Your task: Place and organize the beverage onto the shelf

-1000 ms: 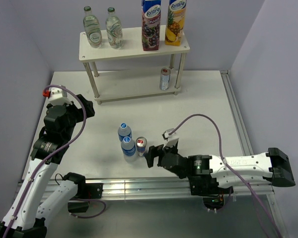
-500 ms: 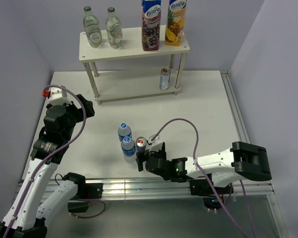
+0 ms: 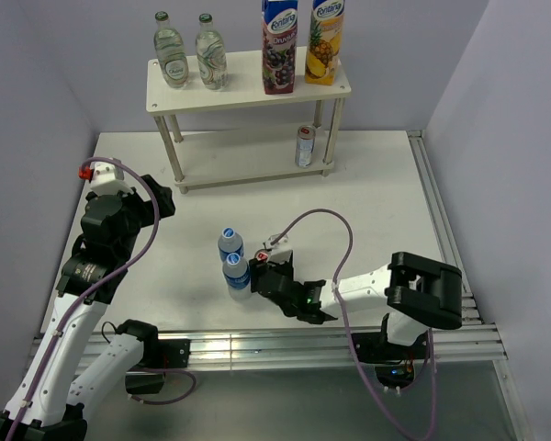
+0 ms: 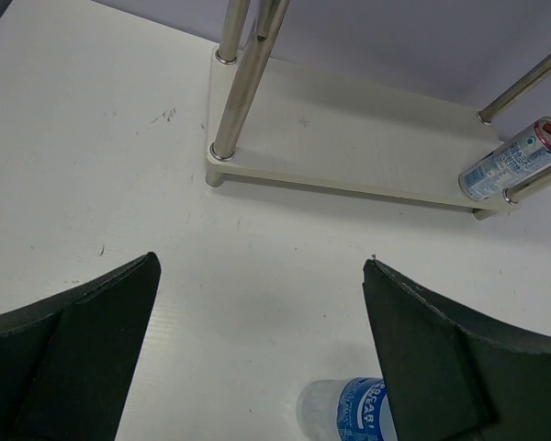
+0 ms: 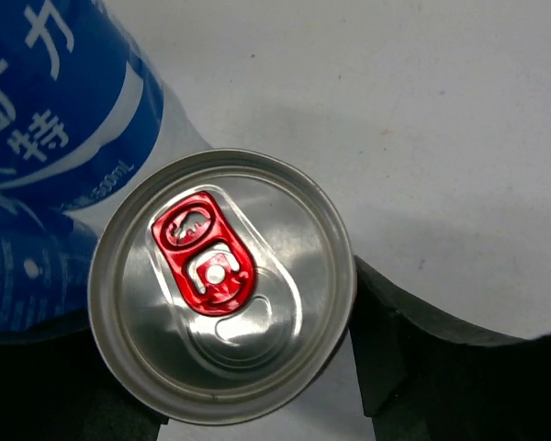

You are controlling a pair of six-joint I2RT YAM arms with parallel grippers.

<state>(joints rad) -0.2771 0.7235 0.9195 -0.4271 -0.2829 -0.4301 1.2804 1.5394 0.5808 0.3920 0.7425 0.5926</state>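
Can [image 5: 222,285] sits inside right claw [image 3: 260,272], grip impossible to tell; left claw [image 4: 262,266] spread.

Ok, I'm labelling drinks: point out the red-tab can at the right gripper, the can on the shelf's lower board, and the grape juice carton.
Red-tab can [image 5: 222,287]: right wrist view, middle of its lid.
Lower-board can [image 3: 303,150]: top external view, its side.
Grape juice carton [image 3: 279,50]: top external view, front face.

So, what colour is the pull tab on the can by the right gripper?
Red tab on a silver lid; right wrist view shows it best.
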